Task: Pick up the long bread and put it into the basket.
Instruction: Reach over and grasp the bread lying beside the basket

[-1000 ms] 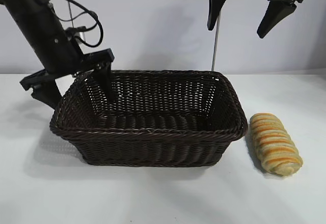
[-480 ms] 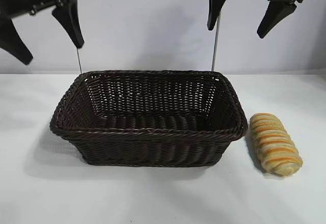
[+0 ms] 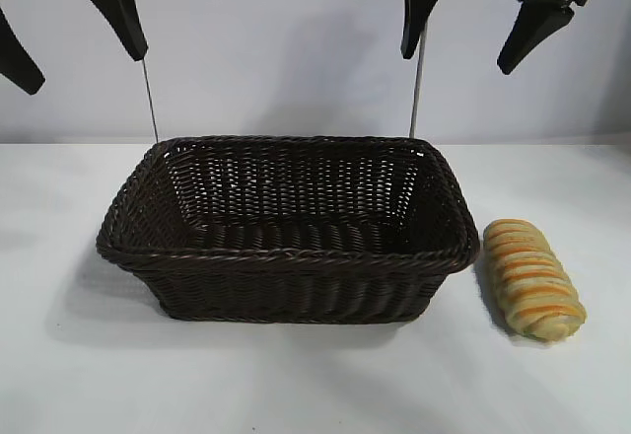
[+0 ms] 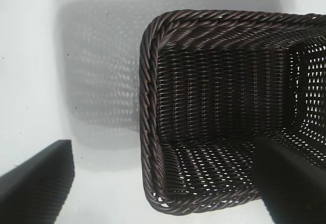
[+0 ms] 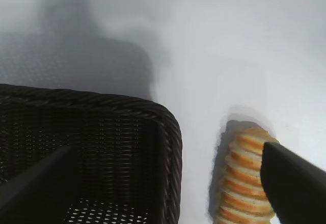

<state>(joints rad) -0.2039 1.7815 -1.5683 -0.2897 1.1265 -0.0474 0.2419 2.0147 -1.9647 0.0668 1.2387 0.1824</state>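
Retreat marks the change: the left tool [image 3: 67, 28] has lifted from beside the basket [image 3: 286, 256] to high above its left end, fingers spread and empty. The right tool [image 3: 483, 25], likewise spread, hangs unmoved above the basket's right end, and the long bread [image 3: 532, 278] lies untouched on the table [image 3: 315, 385] just right of the basket, so pickup hasn't begun.

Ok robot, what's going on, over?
Left gripper and right gripper open, high up. Striped golden long bread on table beside dark brown wicker basket. Nothing blocking.

A right pincer finger [image 5: 293, 183] hides part of the long bread [image 5: 242, 183].
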